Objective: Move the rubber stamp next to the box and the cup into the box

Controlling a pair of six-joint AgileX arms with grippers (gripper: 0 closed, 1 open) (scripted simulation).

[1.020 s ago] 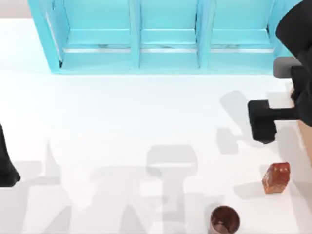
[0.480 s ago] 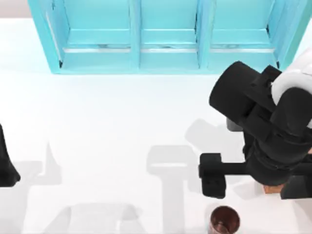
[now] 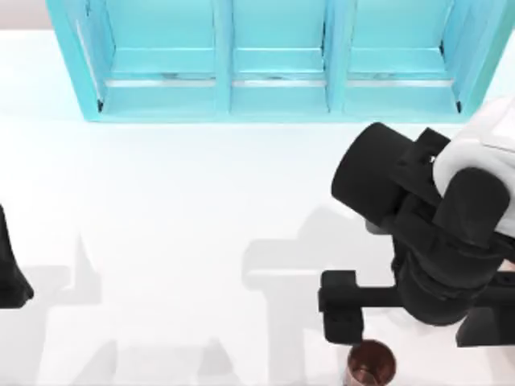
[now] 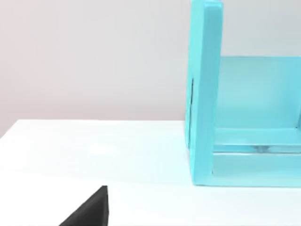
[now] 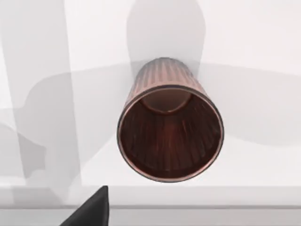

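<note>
R arm [image 3: 438,233] over table's right side, just above cup [image 3: 371,366].

The table [image 3: 177,209] lies bare across its middle and left, open for passage. The turquoise cabinet [image 3: 265,60] walls off the far edge, and the right arm [image 3: 434,233] bulks over the right side (just beside the upright cup [image 3: 371,363]). The left arm [image 3: 10,273] sits at the left edge.
</note>
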